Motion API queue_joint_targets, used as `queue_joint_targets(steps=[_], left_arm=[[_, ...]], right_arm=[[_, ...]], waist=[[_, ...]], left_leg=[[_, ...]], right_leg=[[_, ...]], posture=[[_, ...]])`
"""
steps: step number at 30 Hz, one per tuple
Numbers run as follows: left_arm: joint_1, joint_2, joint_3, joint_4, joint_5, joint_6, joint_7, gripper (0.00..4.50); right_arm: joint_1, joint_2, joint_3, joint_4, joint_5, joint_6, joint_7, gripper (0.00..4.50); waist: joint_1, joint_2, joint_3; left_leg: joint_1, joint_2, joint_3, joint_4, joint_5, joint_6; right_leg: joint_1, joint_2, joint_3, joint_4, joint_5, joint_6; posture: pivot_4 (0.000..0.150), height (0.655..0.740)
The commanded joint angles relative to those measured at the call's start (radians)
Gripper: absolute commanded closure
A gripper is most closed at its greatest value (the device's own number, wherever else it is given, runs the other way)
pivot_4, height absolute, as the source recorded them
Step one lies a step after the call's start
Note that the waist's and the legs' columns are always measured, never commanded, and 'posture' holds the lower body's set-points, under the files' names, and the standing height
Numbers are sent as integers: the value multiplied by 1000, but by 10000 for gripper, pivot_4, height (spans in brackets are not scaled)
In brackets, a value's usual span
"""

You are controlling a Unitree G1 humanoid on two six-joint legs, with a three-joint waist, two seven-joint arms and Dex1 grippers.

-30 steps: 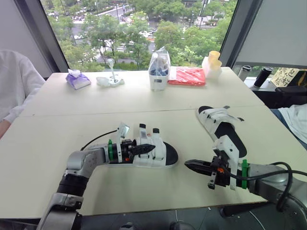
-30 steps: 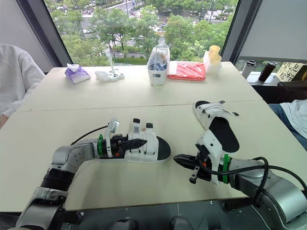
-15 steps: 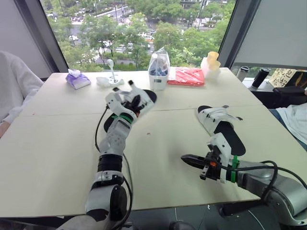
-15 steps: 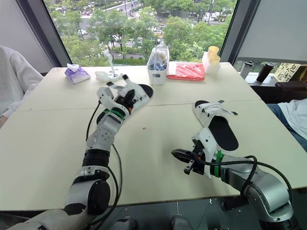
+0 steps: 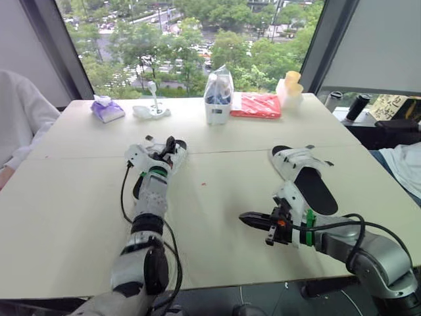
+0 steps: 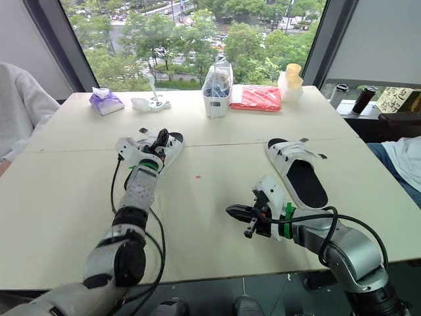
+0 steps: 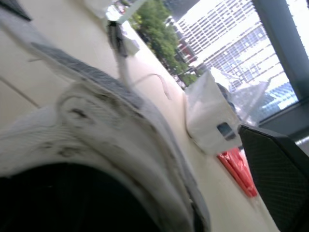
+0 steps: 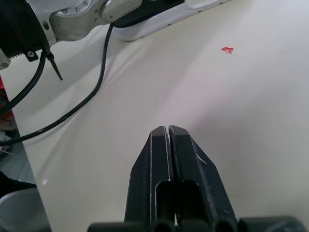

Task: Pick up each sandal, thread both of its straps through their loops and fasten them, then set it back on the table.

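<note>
A white sandal with a black footbed (image 6: 173,139) lies on the table (image 5: 66,204) left of centre, its toe pointing away. My left gripper (image 5: 172,146) sits on top of it with the jaws open. In the left wrist view the white strap (image 7: 96,125) is right up against the camera, with one black finger (image 7: 282,183) far out to the side. The second sandal (image 5: 304,172) lies flat at the right, straps loose. Just in front of it my right gripper (image 5: 245,218) hovers low over bare table, shut and holding nothing (image 8: 168,133).
Along the far edge stand a purple tissue pack (image 5: 107,108), a white holder with a plastic bag (image 5: 218,95), a red packet (image 5: 256,104) and yellow cups (image 5: 291,85). A person in white (image 5: 20,118) sits at the left. A small red fleck (image 5: 204,184) lies mid-table.
The left arm carried the first sandal from the near table up towards the back, then lowered it left of centre; its jaws have spread. The right gripper slid slightly left, still shut.
</note>
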Motion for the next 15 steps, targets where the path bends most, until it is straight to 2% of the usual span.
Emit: queue_joint_targets(steps=[1,5,8,11,15], left_arm=[[234,100,-171,-469,50,280,17,761],[533,321,-242,-961,-20,526,-51,761],[726,475,-209,-1209,-94,620,-124,761],[839,525,-139,-1334,-187,651,-147,761],[960,539,-106,-1406,-214,642,-163,761]], right_arm=[[7,6,-21,-8,29,-13,19,45000],[6,1,-50,47,43,-22,57,45000],[-27,15,-81,130,56,-40,80,45000],[-71,43,-104,220,54,-71,87,45000],[-117,75,-107,326,29,-114,91,45000]], waist=[[-14,0,0],[-13,0,0],[-2,1,0],[0,2,0],[6,1,-1]], left_leg=[[0,1,0,-1,0,0],[1,3,0,0,0,0],[1,3,1,2,0,0],[2,3,2,5,0,0],[2,4,2,6,1,0]], right_leg=[[-1,0,0,1,0,0],[-2,3,2,5,0,-1],[-2,2,2,7,-1,-3],[0,1,2,6,-4,-9],[1,2,2,6,-3,-10]], posture=[[1500,7400],[1500,7400],[1500,7400],[1500,7400],[1500,7400]])
